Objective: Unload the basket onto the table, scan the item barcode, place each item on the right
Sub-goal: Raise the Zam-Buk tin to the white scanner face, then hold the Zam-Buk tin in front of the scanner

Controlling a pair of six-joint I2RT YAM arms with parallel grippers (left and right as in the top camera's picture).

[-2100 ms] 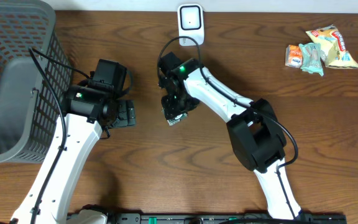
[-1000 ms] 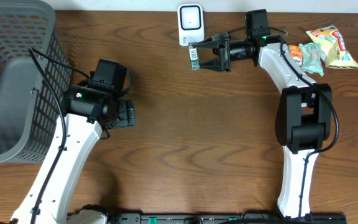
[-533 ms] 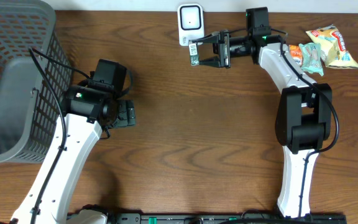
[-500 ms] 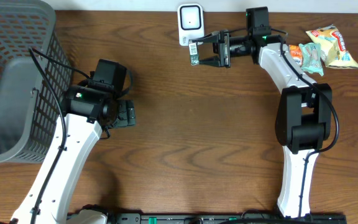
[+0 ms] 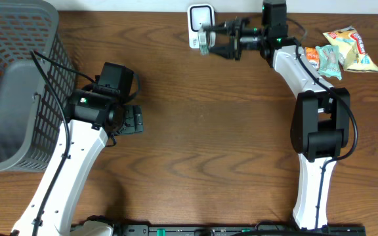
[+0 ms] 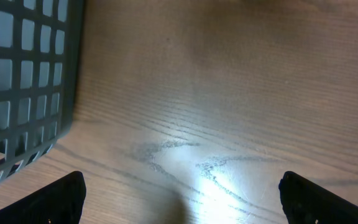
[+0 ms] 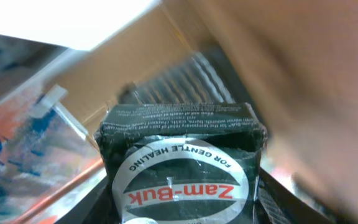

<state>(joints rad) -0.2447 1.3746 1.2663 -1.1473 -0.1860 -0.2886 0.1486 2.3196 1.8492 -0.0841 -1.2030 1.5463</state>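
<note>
Wooden surface (image 5: 195, 164) carries everything. A grey mesh basket (image 5: 18, 39) fills the upper left of the overhead frame.

The right arm (image 5: 307, 85) rises up the right half, bends at the elbow, and its forearm stretches leftward along the top edge. The left arm (image 5: 71, 164) angles up from bottom left, wrist beside the basket.

The left tool (image 5: 132, 121) has its fingers wide apart over bare wood, holding nothing. The right tool (image 5: 210, 38) is clamped on the Zam-Buk box (image 5: 204, 42), top centre, overlapping the white scanner (image 5: 195, 14). In the wrist view the label faces the camera.

Snack packets (image 5: 340, 51) lie upper right.
</note>
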